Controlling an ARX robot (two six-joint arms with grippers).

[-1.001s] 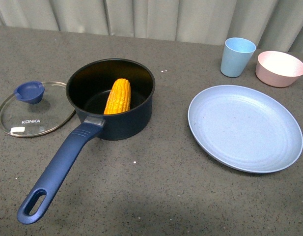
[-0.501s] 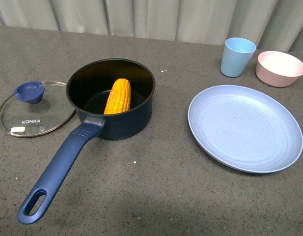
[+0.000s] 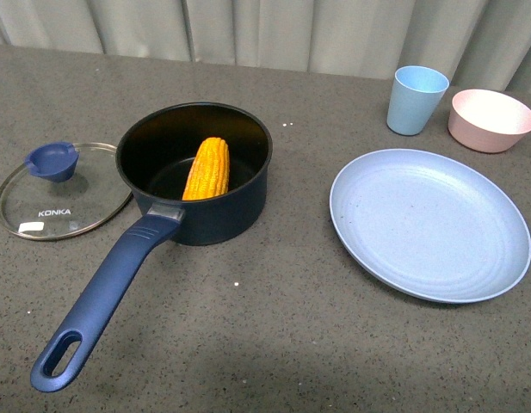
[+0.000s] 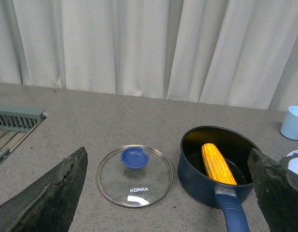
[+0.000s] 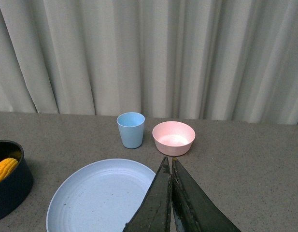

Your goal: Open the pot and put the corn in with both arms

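Observation:
The navy pot [image 3: 218, 206] stands uncovered on the grey table, its long handle [image 3: 101, 297] pointing toward the near left. The yellow corn [image 3: 206, 169] lies inside it, leaning on the wall. The pot [image 4: 197, 176] and corn [image 4: 217, 163] also show in the left wrist view, and the pot's edge [image 5: 8, 186] in the right wrist view. My left gripper [image 4: 170, 193] is open and held high, well back from pot and lid. My right gripper [image 5: 169, 162] is shut on nothing, held high, back on the near side of the blue plate. Neither arm appears in the front view.
The glass lid [image 3: 63, 191] with a blue knob lies flat left of the pot. A large blue plate [image 3: 429, 224] sits to the right, with a blue cup [image 3: 416, 99] and a pink bowl [image 3: 490, 119] behind it. A rack edge [image 4: 16, 121] shows far left.

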